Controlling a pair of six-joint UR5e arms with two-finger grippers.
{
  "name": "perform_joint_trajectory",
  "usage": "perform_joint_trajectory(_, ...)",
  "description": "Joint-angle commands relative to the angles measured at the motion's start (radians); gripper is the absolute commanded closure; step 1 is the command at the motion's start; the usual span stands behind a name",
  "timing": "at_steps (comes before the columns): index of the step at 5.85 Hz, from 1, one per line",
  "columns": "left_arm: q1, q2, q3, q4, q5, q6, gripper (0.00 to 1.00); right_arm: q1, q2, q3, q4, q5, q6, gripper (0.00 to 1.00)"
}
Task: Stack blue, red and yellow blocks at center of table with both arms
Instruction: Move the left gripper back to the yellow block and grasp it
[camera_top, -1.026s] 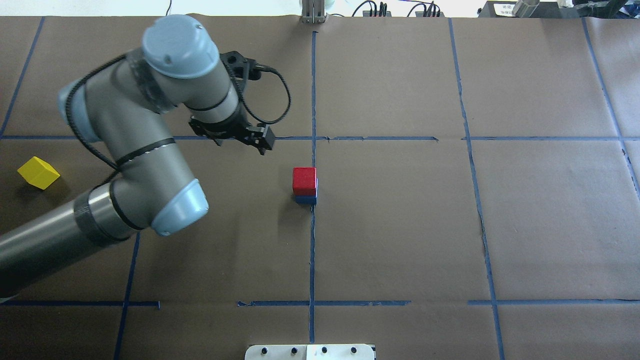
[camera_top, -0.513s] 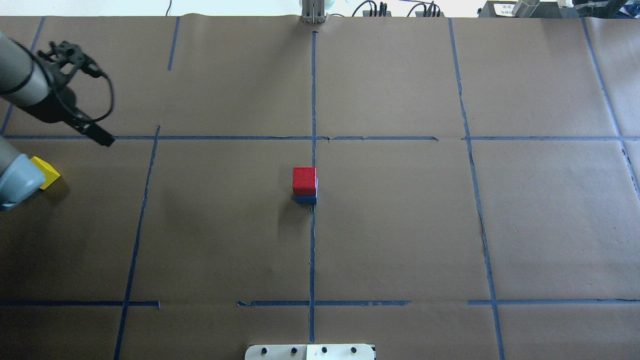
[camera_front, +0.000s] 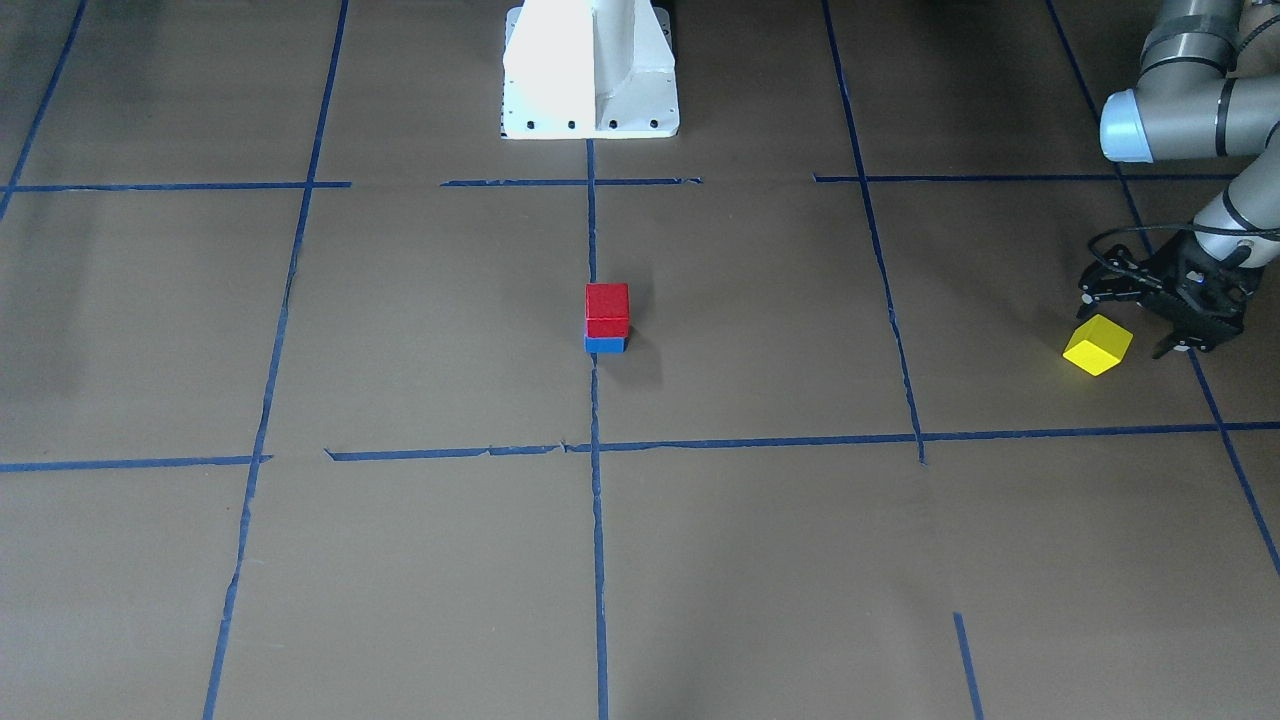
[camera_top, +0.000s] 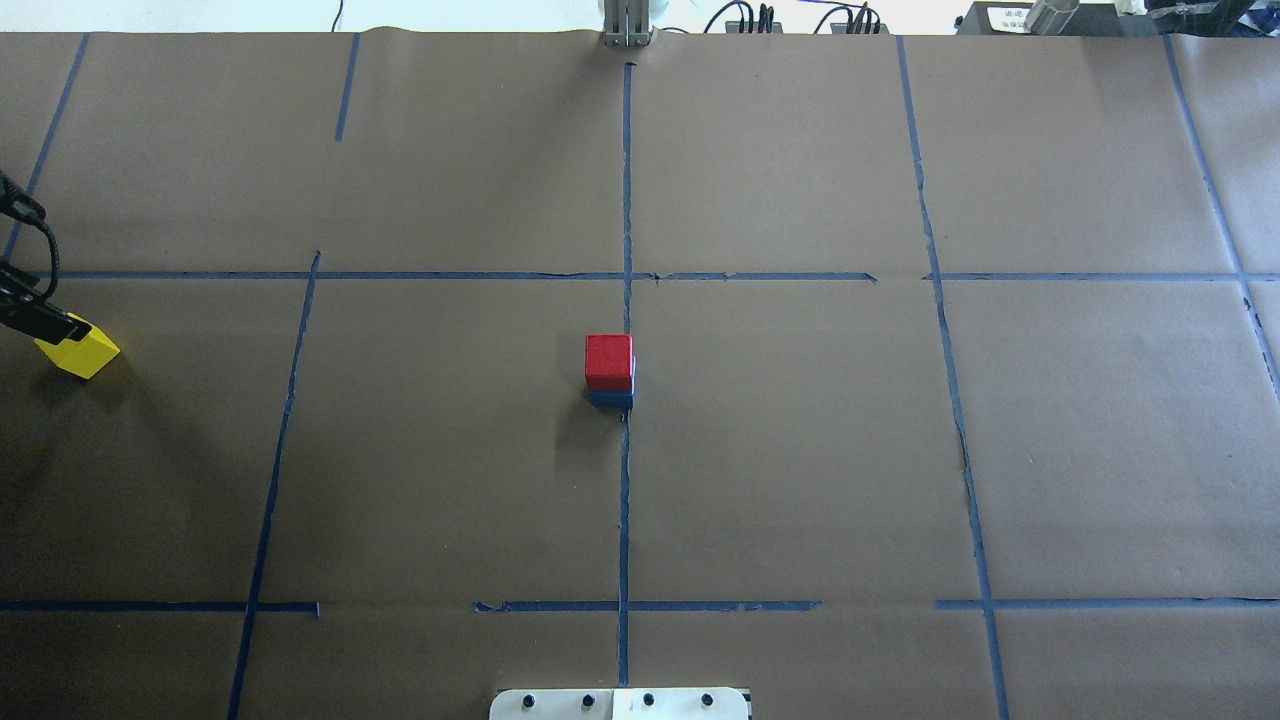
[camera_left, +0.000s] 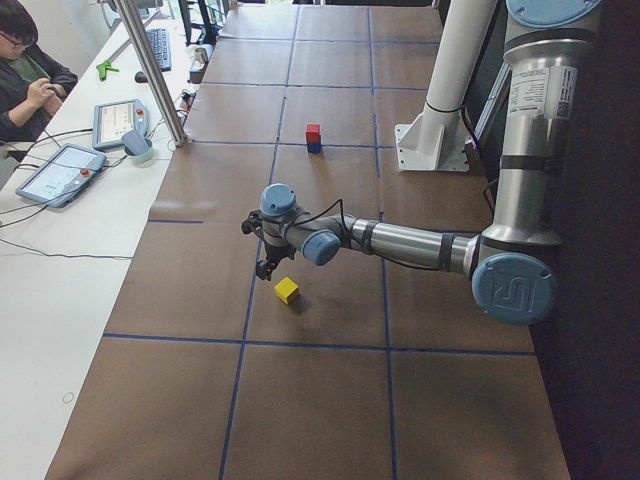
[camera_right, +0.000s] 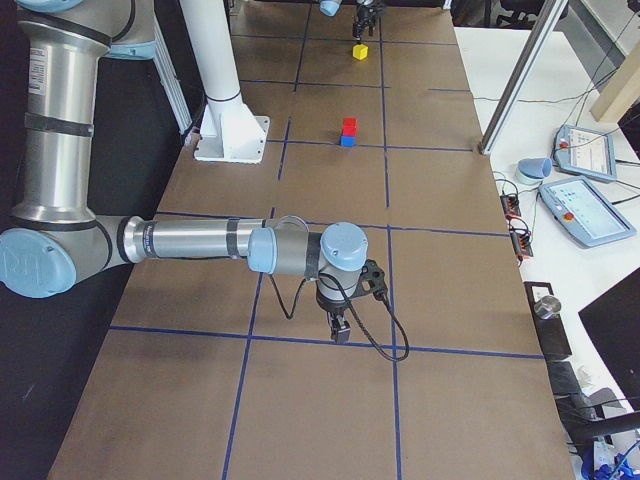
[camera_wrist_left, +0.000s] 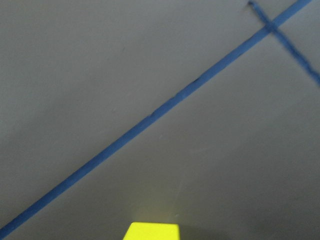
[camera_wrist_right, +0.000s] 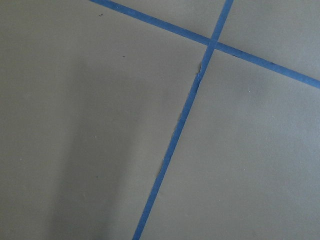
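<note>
A red block (camera_top: 609, 361) sits on a blue block (camera_top: 611, 399) at the table's centre, also in the front view (camera_front: 607, 308). The yellow block (camera_top: 85, 352) lies alone at the table's far left, turned at an angle; in the front view (camera_front: 1097, 345) it is at the far right. My left gripper (camera_top: 45, 320) hangs low right beside it (camera_front: 1178, 335); it looks open and holds nothing. The left wrist view shows the yellow block's top (camera_wrist_left: 151, 231) at its bottom edge. My right gripper (camera_right: 340, 328) hovers over bare table on the right; I cannot tell whether it is open or shut.
Blue tape lines (camera_top: 625, 200) grid the brown table. The white robot pedestal (camera_front: 590, 70) stands at the robot's edge. A metal post (camera_left: 155, 75), tablets (camera_left: 60, 172) and a seated operator (camera_left: 25, 80) are along the far side.
My left arm has swung from near the centre stack out to the left. Its gripper now sits low beside the yellow block. The red-on-blue stack has not moved.
</note>
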Motion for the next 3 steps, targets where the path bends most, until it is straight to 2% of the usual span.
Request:
perform_joint_trajectory(1,0.002,0.018,0.059,-0.085,-0.001,-0.086,0.00,0.000,0.000,0.000,0.000,0.000,0.000,0.00)
perform_joint_trajectory(3,0.008,0.015,0.056,-0.086,-0.001,-0.171,0.00,0.000,-0.002,0.000,0.000,0.000,0.000,0.00)
